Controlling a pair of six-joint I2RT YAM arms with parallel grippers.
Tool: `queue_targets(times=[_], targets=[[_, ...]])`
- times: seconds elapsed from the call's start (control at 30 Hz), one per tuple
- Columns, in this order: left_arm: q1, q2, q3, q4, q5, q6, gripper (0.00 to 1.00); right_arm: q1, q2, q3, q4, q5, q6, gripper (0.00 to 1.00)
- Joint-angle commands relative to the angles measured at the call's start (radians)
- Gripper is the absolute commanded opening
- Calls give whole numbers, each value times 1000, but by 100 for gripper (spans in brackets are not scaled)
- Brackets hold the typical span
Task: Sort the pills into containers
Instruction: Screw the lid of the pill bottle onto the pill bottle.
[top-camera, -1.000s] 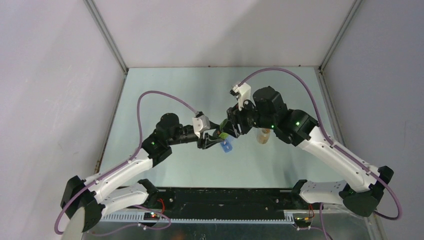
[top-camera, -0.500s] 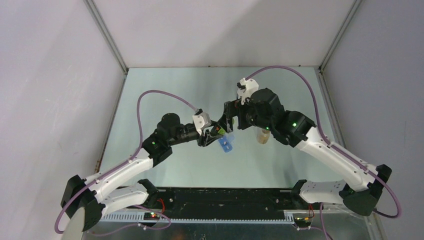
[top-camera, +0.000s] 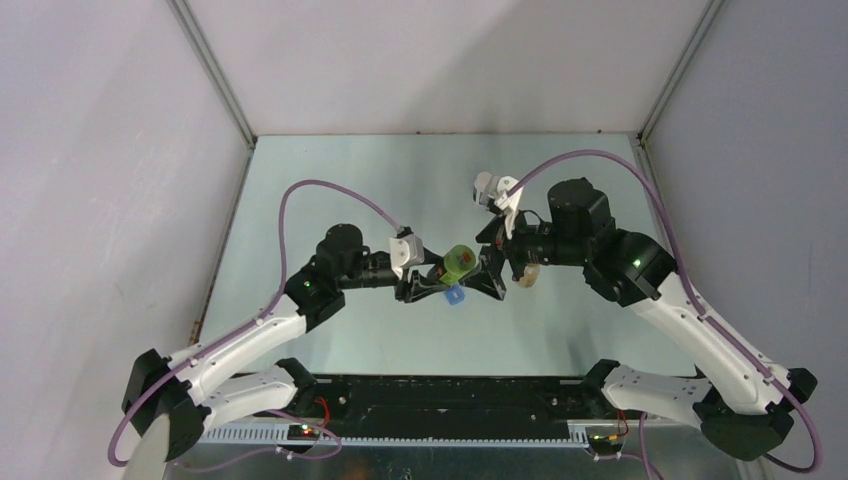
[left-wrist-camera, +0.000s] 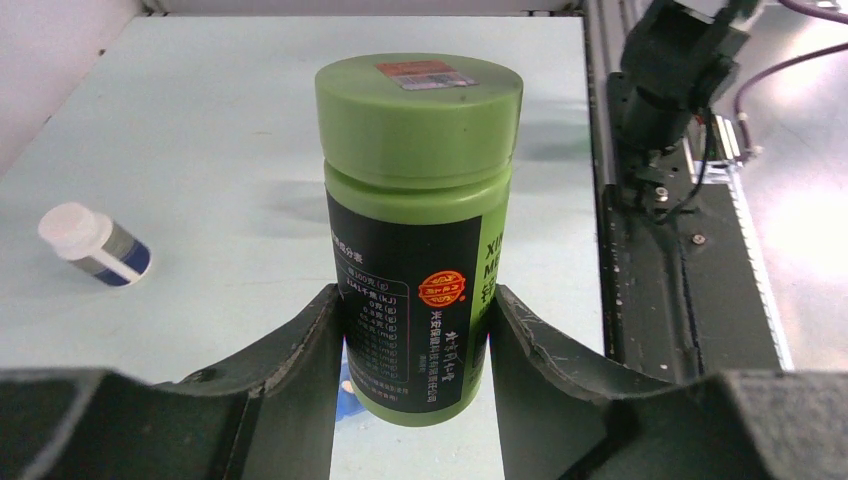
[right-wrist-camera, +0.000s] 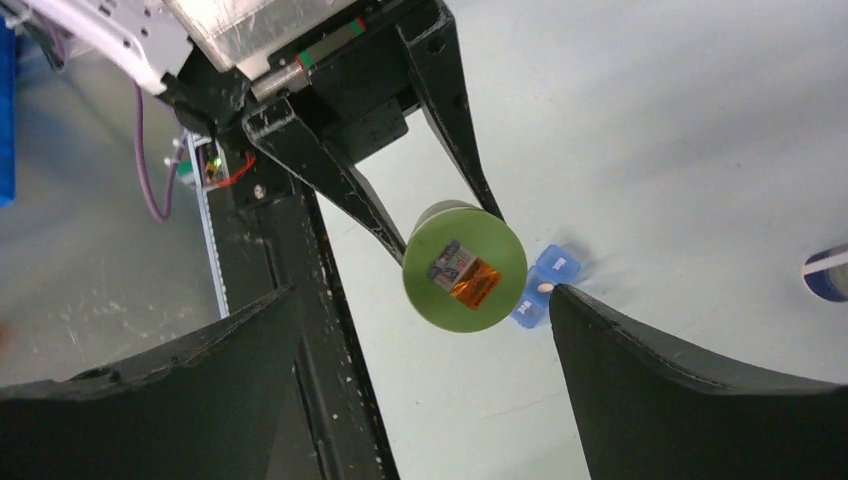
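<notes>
Table pale and bare over most of its far half, walled by white panels on three sides; metal corner posts at 11 and 1 o'clock, black rail with the arm bases along the 6 o'clock edge. Open room lies mainly toward 12 o'clock and along the 9 o'clock side; the centre is crowded, both wrists nose to nose there. Left gripper pinches the green pill bottle low on its body, one dark finger on each side of the label, bottle lifted off the table near centre. Right gripper faces the cap end-on with fingers spread wide, well apart from the bottle on both sides, touching nothing. Bottle label black: a round red-and-orange emblem, columns of small white Chinese print too fine to read, and, on the green beside it, large dark capitals starting "XI" that run round the side out of view. Cap flat, same lime green as the body, with a small orange and grey sticker on top. Blue pill organiser lies on the table just at 6 o'clock of the bottle in the overhead view, one pale pill visible at its edge. Small white-capped bottle with a blue and grey band stands upright, apart from the rest.
</notes>
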Motion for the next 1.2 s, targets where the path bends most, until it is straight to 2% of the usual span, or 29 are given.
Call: queue_targets(times=[0.0, 0.17, 0.43, 0.57, 0.67, 0.8, 0.9, 0.97, 1.0, 1.07, 1.1, 1.13, 1.17], targets=[[-8, -2, 60, 1, 111, 46, 0, 1, 15, -5, -44, -75, -124, 97], [-13, 2, 67, -11, 134, 53, 0, 15, 39, -5, -27, 2, -130, 94], [-22, 2, 72, -20, 130, 59, 0, 28, 80, -5, 0, 53, -130, 78], [-24, -2, 70, -14, 129, 63, 0, 46, 103, -5, 47, 110, -76, 67], [-24, -3, 66, -11, 108, 60, 0, 50, 126, 7, 95, 126, 33, 62], [-25, -17, 53, 3, 11, 54, 0, 64, 165, 43, 108, 135, 148, 45], [-25, -29, 46, 15, -71, 46, 0, 78, 196, 68, 101, 193, 231, 19], [-25, -35, 38, 28, -115, 38, 0, 91, 220, 90, 87, 281, 296, 12], [-25, -36, 35, 36, -135, 35, 0, 96, 235, 105, 75, 318, 356, 12], [-25, -38, 31, 44, -146, 31, 0, 96, 250, 130, 51, 434, 437, 21], [-24, -37, 30, 46, -147, 30, 0, 96, 252, 142, 39, 488, 454, 36], [-25, -36, 31, 46, -148, 28, 0, 94, 249, 146, 36, 503, 474, 45], [-25, -35, 31, 44, -148, 28, 0, 90, 238, 151, 37, 513, 476, 62]])
